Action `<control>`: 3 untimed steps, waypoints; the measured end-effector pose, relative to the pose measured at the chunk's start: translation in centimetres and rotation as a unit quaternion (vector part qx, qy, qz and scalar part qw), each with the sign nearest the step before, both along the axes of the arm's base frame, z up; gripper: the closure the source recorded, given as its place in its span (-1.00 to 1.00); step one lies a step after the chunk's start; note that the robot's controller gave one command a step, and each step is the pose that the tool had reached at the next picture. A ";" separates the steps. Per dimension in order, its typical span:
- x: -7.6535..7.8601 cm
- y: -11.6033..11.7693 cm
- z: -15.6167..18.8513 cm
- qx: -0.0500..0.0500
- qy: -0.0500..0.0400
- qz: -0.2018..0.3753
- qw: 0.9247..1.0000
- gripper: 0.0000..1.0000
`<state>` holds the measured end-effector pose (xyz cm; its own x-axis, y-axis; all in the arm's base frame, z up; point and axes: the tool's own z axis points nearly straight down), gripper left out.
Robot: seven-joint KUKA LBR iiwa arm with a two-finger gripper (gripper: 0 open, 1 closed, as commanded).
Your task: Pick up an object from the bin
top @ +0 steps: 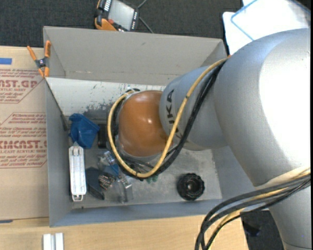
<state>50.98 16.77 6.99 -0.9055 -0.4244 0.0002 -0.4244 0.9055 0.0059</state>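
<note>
At the bin's (pixel 146 51) lower left, the gripper (pixel 120 175) hangs over a dark heap (pixel 100 184); its spread cannot be told

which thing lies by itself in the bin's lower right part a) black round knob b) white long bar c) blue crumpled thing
a: the black round knob sits alone at lower right, while the blue crumpled thing and the white long bar lie by the left wall.

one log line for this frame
arm in bin | gripper over dark clutter heap, view's lower left | beside: white bar, blue lump | apart: black round knob | grasp: unclear
</note>
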 end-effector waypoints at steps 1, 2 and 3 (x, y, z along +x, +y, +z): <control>7.8 5.6 4.6 0.002 -0.001 0.078 0.997 -1.00; 0.5 -0.5 0.7 -0.004 0.007 0.033 0.999 -1.00; 5.2 2.1 0.2 0.004 -0.009 0.208 0.978 -1.00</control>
